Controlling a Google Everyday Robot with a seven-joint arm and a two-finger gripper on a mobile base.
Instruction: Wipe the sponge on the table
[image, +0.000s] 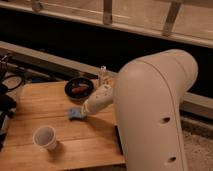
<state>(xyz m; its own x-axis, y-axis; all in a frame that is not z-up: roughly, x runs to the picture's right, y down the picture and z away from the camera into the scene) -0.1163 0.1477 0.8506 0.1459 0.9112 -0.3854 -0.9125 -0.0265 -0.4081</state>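
Note:
The light-blue sponge (75, 113) lies flat on the wooden table (40, 107), just in front of the black bowl. My gripper (83, 110) reaches down from the right and sits at the sponge's right edge, touching it. The white arm (150, 105) fills the right half of the camera view and hides the table's right side.
A black bowl (79, 88) with something reddish inside stands behind the sponge. A small clear bottle (103, 76) stands to the bowl's right. A white paper cup (44, 137) sits near the front left. A black ribbed block (118, 141) peeks out beside the arm.

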